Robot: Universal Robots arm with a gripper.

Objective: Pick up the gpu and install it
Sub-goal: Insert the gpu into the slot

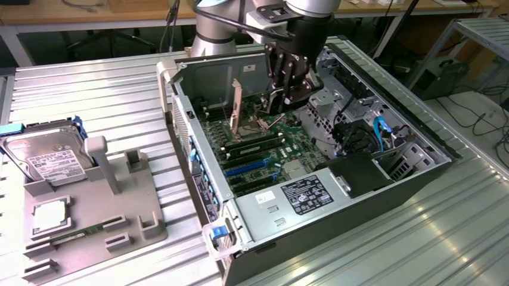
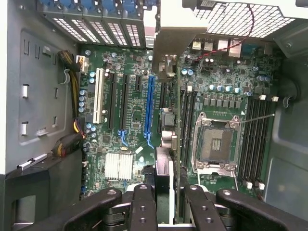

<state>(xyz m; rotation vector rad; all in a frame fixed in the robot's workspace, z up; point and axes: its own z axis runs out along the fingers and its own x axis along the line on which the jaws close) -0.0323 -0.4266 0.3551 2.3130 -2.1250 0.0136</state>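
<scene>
Pickup is done: we see the gripper (image 1: 280, 101) closed on the card (image 1: 237, 102), held edge-down above the slots of the board (image 1: 266, 152) inside the case (image 1: 413, 128), not yet seated.

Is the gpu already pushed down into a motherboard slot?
No. In the exterior view the gpu hangs edge-down from the gripper, inside the open computer case but above the motherboard.
</scene>
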